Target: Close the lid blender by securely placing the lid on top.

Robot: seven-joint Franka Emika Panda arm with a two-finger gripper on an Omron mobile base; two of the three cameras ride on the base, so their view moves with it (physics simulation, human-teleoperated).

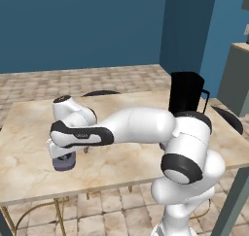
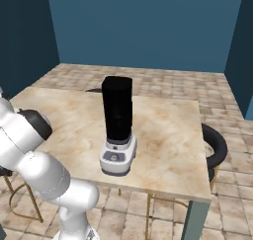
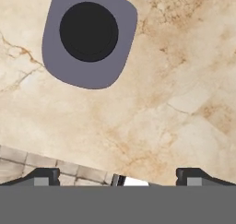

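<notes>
Below, lid [image 3: 89, 38] flat on table [image 3: 175, 80].

The lid [image 3: 89, 36] lies flat on the counter [image 1: 126, 157], near its front edge and toward its left end in the left base view. The end effector [image 3: 117, 177] hangs above the counter, with the lid ahead of it, off to one side. The blender [image 2: 117, 130] stands upright on the counter, well apart from the lid. A stool [image 2: 216, 144] sits beside the counter's right edge.
</notes>
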